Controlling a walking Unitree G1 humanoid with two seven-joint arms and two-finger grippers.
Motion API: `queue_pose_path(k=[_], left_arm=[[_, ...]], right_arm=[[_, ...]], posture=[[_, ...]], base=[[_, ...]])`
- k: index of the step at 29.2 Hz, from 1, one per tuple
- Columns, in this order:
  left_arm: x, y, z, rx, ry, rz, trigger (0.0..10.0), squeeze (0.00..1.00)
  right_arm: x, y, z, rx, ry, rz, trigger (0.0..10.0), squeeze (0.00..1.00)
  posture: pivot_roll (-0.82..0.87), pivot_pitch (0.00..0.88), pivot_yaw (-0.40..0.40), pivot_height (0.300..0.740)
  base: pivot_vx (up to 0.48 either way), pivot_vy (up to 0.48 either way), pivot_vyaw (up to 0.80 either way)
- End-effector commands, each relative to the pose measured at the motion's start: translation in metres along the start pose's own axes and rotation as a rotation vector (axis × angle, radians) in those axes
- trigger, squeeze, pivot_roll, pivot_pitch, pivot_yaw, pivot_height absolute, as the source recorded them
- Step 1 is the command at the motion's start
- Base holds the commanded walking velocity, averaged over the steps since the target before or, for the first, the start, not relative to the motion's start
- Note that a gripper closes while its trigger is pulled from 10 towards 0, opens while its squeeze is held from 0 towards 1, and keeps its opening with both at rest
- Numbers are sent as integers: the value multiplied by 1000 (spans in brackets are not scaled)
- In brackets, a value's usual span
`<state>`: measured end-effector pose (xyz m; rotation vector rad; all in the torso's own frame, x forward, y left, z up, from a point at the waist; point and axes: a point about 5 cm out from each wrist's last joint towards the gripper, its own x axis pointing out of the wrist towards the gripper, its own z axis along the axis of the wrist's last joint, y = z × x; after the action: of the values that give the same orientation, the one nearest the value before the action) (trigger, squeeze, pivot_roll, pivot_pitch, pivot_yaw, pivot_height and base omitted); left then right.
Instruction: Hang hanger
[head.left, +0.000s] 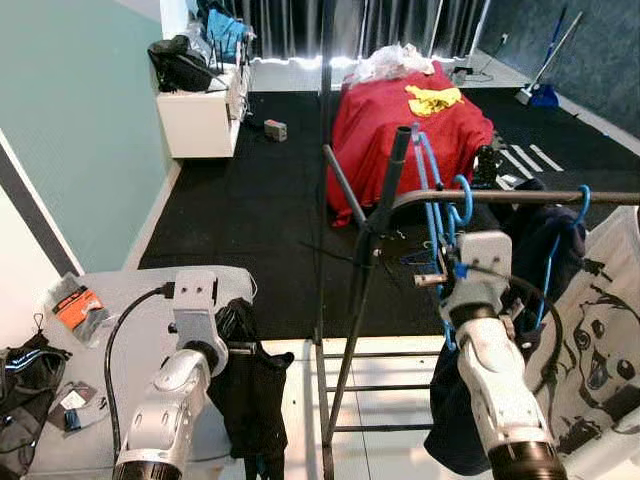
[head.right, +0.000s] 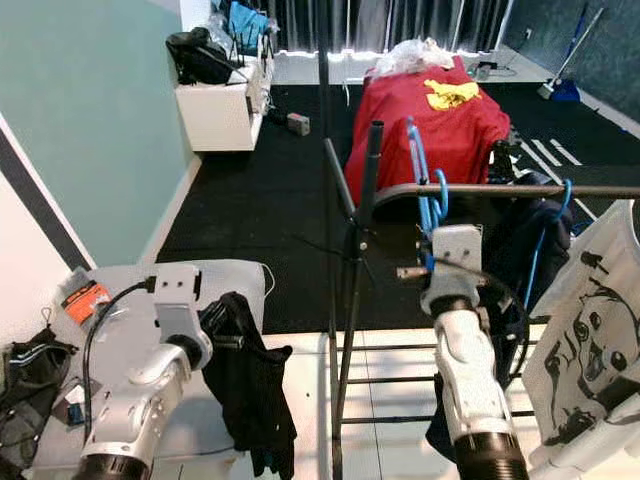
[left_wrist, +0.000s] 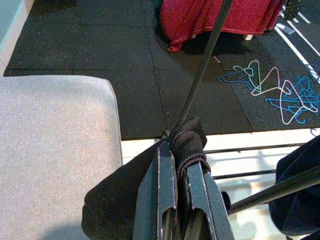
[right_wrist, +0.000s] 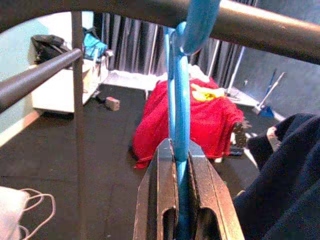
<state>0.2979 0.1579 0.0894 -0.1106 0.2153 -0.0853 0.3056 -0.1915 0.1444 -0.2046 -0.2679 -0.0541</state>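
Note:
A blue hanger (head.left: 432, 190) rests with its hook (right_wrist: 197, 20) over the dark rail (head.left: 520, 197) of the clothes rack. My right gripper (right_wrist: 181, 150) is just below the rail and is shut on the hanger's blue shaft (right_wrist: 180, 100). Lower left, my left gripper (left_wrist: 181, 155) is shut on a fold of a black garment (left_wrist: 187, 140). That garment (head.left: 250, 390) hangs down beside the grey cushion (head.left: 130, 300).
The rack's slanted uprights (head.left: 375, 240) stand between my arms. A dark garment on another blue hanger (head.left: 560, 250) and a white printed garment (head.left: 600, 340) hang at the right. Loose hangers (left_wrist: 275, 90) lie on the black floor. A red-covered bed (head.left: 410, 130) and white cabinet (head.left: 200, 120) stand beyond.

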Motion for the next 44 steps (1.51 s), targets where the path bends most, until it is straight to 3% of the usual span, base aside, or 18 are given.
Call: queue_pose_path(k=[1,3,6,9,11,18,20,22,23,24,25,26,27,32,42,44], left_arm=[[1,-5,5,-10,-31,-15,10000,0],[1,-5,5,-10,-33,-17,10000,0],[0,-6,5,-7,-34,-19,10000,0],[0,-6,5,-7,-34,-19,10000,0],[-1,-5,5,-3,-42,-13,10000,0],[-4,-3,4,-2,-47,-6,10000,0],[-5,-1,1,0,-42,-3,10000,0],[-5,-1,1,0,-42,-3,10000,0],[-6,-1,-1,4,-29,-3,10000,0],[-6,-1,-1,4,-29,-3,10000,0],[-6,-1,-5,7,-10,1,10000,0],[-6,-1,-5,7,-10,1,10000,0],[-6,1,-9,9,5,8,10000,0],[-6,5,-14,10,32,31,10000,0],[-5,11,-11,-2,29,72,10000,0],[-7,15,-7,-7,9,101,10000,0]], right_arm=[[2,0,19,-15,-117,-2,0,0],[1,0,20,-19,-132,0,0,0],[-6,9,2,-23,-58,78,0,0],[-6,9,2,-23,-58,78,0,0],[-19,13,-13,-48,-36,80,0,0],[-32,11,-27,-77,-21,52,0,0],[-42,10,-47,-66,90,54,0,0],[-42,10,-47,-66,90,54,0,0],[-48,10,-65,9,218,41,3725,0],[-48,10,-65,9,218,41,3725,0],[-52,12,-81,107,361,28,3608,0],[-52,12,-81,107,361,28,3608,0],[-56,17,-95,199,515,32,10000,0],[-49,26,-96,253,585,72,10000,0],[-35,44,-90,233,577,184,10000,0],[-36,51,-92,218,592,237,10000,0]], posture=[[-9,7,-5,740],[-9,7,-5,740],[-8,4,-9,740],[-8,4,-9,740],[-4,14,-12,740],[-3,23,-11,740],[-7,29,-9,740],[-7,29,-9,740],[-6,32,-9,740],[-6,32,-9,740],[-3,35,-11,740],[-3,35,-11,740],[-4,36,-9,740],[-3,39,-14,740],[15,34,-52,740],[46,36,-101,740]], base=[[0,0,0],[0,0,0],[0,0,0],[0,0,0],[0,0,0],[0,0,0],[0,0,0],[0,0,0],[0,0,0],[0,0,0],[0,0,0],[0,0,0],[0,0,0],[0,0,0],[0,0,0],[0,0,0]])
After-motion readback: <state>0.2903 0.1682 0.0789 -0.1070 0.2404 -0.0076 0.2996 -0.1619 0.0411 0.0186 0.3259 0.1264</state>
